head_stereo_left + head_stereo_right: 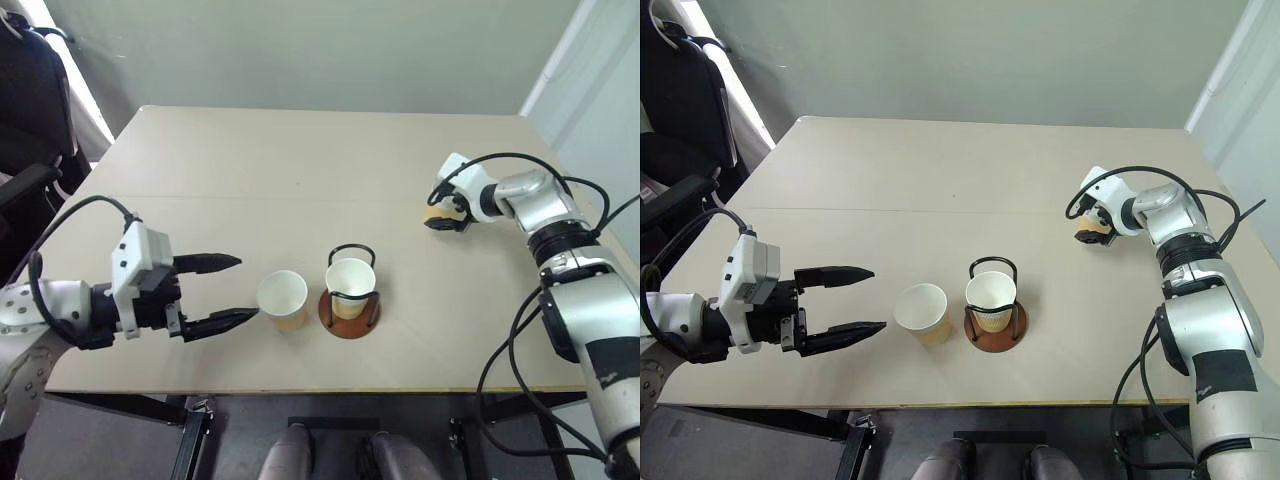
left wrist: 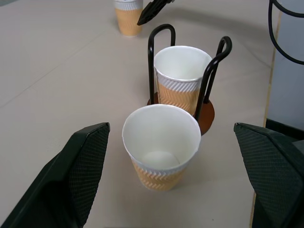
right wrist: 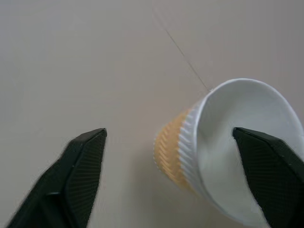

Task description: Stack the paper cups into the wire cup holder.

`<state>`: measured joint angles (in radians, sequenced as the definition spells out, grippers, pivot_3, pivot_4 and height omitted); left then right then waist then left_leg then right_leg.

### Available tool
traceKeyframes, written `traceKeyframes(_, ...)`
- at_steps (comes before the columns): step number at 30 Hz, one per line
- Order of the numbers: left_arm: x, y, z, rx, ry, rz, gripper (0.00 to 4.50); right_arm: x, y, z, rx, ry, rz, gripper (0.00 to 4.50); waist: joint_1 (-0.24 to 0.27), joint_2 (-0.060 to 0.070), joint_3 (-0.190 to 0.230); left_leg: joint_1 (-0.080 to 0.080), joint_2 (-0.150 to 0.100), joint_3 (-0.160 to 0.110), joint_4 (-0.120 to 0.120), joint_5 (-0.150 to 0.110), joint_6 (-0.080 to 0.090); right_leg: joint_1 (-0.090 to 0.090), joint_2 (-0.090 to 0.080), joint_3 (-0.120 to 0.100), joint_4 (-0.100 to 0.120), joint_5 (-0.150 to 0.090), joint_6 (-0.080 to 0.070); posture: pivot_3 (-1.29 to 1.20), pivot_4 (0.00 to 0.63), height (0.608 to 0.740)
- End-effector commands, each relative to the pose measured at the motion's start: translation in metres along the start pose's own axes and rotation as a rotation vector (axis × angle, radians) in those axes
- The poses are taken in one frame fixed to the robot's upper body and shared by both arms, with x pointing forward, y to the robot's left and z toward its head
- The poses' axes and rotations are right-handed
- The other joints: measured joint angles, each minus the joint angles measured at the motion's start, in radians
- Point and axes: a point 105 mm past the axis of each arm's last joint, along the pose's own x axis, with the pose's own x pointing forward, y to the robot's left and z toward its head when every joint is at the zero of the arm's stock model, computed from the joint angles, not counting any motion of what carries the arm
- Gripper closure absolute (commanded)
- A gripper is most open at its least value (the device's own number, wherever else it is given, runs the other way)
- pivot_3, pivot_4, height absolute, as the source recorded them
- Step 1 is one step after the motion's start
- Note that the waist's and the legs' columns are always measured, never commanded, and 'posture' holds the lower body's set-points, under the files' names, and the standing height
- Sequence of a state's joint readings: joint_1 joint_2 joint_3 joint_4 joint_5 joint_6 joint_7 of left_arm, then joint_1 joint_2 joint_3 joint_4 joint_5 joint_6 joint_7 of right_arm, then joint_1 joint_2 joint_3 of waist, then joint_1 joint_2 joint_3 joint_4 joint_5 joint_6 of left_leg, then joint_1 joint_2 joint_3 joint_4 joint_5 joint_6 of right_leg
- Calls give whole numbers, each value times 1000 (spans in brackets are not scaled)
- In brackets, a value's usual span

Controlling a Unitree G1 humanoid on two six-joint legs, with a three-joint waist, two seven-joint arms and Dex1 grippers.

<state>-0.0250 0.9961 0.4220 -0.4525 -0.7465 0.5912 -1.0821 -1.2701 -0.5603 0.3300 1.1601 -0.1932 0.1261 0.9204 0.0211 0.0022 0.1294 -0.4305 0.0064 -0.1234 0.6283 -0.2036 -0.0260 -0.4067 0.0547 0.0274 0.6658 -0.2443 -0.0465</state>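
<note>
Both jaws stand wide: left gripper (image 1: 226, 292) near-left on the beige table (image 1: 300, 170), right gripper (image 3: 171, 178) far right around a tan-yellow paper cup (image 3: 223, 147). Reddish-brown-based wire cup holder (image 1: 349, 310) holds one cup (image 1: 351, 285); another cup (image 1: 283, 300) stands just left.

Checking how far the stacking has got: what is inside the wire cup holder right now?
One paper cup stands upright inside the wire cup holder, open side up. Its inside looks white and empty; its bottom and the base under it are hidden.
</note>
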Motion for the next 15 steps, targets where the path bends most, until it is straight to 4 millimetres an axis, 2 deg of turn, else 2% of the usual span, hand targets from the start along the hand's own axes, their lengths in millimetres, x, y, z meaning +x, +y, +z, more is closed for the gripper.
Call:
traceKeyframes(1,-4,-1,11,48,-5,18,0,-7,-10,15,-34,-39,-38,1633,0,0,0,0,0,0,0,0,0,0,0,0,0,0,0,0,150,740)
traceKeyframes(6,-4,0,10,46,0,23,0,-8,-12,17,-44,-44,-41,3532,-1,0,0,1,0,0,0,1,-1,0,0,0,1,1,-1,0,150,740)
traceKeyframes(8,-4,0,10,46,1,25,0,-13,-13,25,-46,-81,-22,4246,-1,0,0,1,1,0,0,1,-2,0,0,0,1,1,-1,0,150,740)
traceKeyframes(9,-4,1,10,46,1,25,0,-17,-12,31,-53,-108,-1,4447,-1,0,0,1,1,0,0,1,-2,0,0,0,2,1,-1,0,150,740)
traceKeyframes(12,-4,1,11,46,1,25,0,-33,-12,53,-86,-202,68,4447,-1,0,0,0,1,1,0,1,-2,-1,0,0,2,1,-2,0,150,740)
traceKeyframes(15,-5,1,11,46,4,25,0,-60,-3,82,-115,-336,183,4447,-2,0,0,0,1,1,0,1,-2,-1,0,0,1,1,-2,0,150,740)
